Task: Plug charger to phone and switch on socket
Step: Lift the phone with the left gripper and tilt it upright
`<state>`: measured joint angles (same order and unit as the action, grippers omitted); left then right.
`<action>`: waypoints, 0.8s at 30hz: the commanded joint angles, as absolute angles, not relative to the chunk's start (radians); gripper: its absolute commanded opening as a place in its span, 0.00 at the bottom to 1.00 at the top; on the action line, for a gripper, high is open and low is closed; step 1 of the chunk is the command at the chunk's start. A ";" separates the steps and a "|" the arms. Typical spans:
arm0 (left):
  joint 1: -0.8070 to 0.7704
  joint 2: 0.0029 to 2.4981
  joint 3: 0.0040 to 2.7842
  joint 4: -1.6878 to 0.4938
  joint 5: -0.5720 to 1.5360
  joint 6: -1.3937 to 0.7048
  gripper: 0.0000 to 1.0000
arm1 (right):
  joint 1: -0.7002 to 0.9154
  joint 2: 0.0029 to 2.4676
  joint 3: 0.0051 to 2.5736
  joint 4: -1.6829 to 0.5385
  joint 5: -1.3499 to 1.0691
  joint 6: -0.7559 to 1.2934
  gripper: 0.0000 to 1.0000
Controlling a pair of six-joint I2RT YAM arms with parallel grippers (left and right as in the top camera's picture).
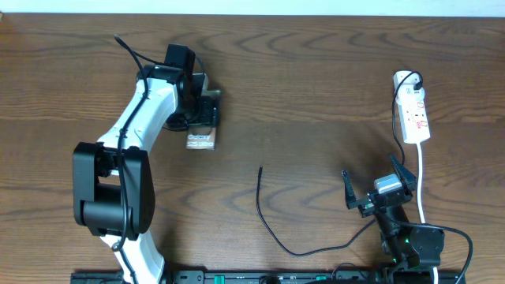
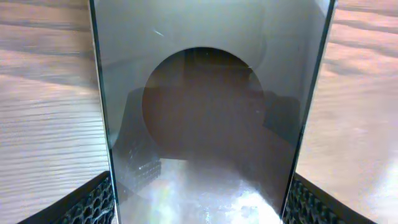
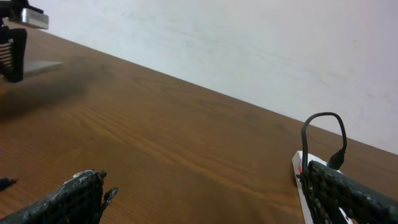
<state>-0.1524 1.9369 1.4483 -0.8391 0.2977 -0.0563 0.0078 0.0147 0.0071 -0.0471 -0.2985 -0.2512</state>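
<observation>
Overhead: left gripper clamps the phone, right gripper gapes empty; plugging the charger could push it loose.

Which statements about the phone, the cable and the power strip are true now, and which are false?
1. The left gripper holds the phone. True.
2. The cable tip is plugged into the phone. False: it lies free on the table, apart from the phone.
3. The right gripper is open and empty. True.
4. The power strip lies next to the phone. False: it lies far away, near the table's right edge.
</observation>
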 commanded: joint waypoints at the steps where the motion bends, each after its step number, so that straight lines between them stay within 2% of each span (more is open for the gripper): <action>1: -0.154 1.909 1.472 -0.830 0.644 -0.101 0.07 | -0.002 0.009 0.006 -0.052 -0.298 -0.263 0.99; 11: -0.152 1.909 1.472 -0.774 1.015 -0.355 0.07 | -0.002 0.009 0.006 -0.052 -0.298 -0.263 0.99; 18: -0.152 1.909 1.472 -0.705 1.147 -0.641 0.07 | -0.002 0.009 0.006 -0.052 -0.298 -0.263 0.99; 24: -0.152 1.909 1.472 -0.659 1.211 -0.795 0.07 | -0.002 0.009 0.006 -0.052 -0.298 -0.263 0.99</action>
<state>-0.1528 1.9369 1.4483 -0.6838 1.0908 -0.6559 0.0078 0.0147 0.0071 -0.0471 -0.2985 -0.2512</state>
